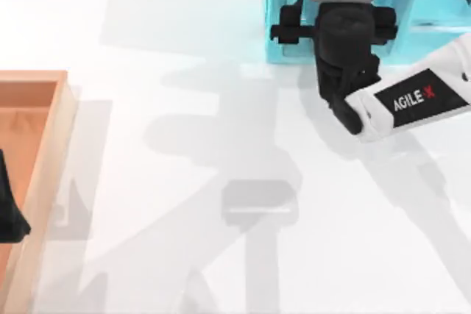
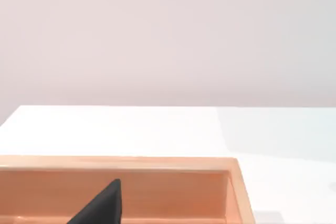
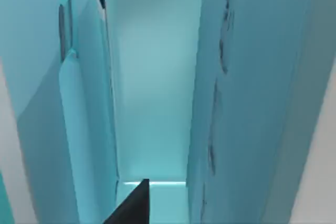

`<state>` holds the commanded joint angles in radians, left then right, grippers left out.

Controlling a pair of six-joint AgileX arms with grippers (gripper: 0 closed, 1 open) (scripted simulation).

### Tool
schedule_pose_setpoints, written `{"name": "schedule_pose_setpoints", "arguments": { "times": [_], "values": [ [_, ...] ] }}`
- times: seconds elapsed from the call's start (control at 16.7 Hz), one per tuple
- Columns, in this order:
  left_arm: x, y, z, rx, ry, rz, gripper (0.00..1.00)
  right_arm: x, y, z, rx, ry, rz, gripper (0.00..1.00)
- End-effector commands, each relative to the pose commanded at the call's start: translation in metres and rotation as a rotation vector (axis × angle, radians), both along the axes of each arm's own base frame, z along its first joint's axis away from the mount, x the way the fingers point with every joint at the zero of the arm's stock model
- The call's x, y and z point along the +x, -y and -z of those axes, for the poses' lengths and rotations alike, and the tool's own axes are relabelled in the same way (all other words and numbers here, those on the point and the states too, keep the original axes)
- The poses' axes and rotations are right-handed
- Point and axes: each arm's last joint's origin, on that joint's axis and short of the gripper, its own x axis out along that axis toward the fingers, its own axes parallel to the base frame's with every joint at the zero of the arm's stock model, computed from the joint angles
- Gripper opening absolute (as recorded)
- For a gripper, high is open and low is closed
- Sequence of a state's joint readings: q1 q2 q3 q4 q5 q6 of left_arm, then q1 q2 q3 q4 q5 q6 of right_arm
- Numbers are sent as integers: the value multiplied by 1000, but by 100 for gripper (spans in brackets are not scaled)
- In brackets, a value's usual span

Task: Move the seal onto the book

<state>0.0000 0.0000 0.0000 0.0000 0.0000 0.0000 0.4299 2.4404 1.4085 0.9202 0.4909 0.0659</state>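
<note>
White tabletop [image 1: 184, 71], pale wall behind it in the left wrist view. Far left edge: wooden tray [image 1: 55, 145], light-brown rim, open top. Left hand [image 1: 9, 207] parked over the tray's inside, dark shape at the frame edge; one black fingertip [image 2: 102, 205] shows in front of the tray's inner wall; can't tell if it's released or clenched. Centre of tabletop: arm shadows. Upper right: light-blue shelf unit [image 1: 283, 12] at the back edge, upright panels. Right arm [image 1: 412, 101], white with AGILE·X label, reaches in from the right; right hand [image 1: 342, 16] sits right at the shelf front, pointing into a compartment. Right wrist view: blue shelf walls close in, one black fingertip [image 3: 134, 205] low in the gap; hand state can't tell. Seal and book: can't locate either
</note>
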Motion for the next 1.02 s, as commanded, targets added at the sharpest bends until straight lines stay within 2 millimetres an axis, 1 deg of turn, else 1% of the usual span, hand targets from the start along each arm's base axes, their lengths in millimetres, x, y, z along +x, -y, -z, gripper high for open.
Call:
{"name": "schedule_pose_setpoints", "arguments": {
  "times": [0.12,0.18,0.42,1.02],
  "values": [
    [0,0,0,0,0,0,100,12,2,1,0,0,0,100],
    [0,0,0,0,0,0,100,15,3,1,0,-1,0,100],
    [0,0,0,0,0,0,100,16,3,1,0,-1,0,100],
    [0,0,0,0,0,0,100,16,3,1,0,-1,0,25]
  ]
}}
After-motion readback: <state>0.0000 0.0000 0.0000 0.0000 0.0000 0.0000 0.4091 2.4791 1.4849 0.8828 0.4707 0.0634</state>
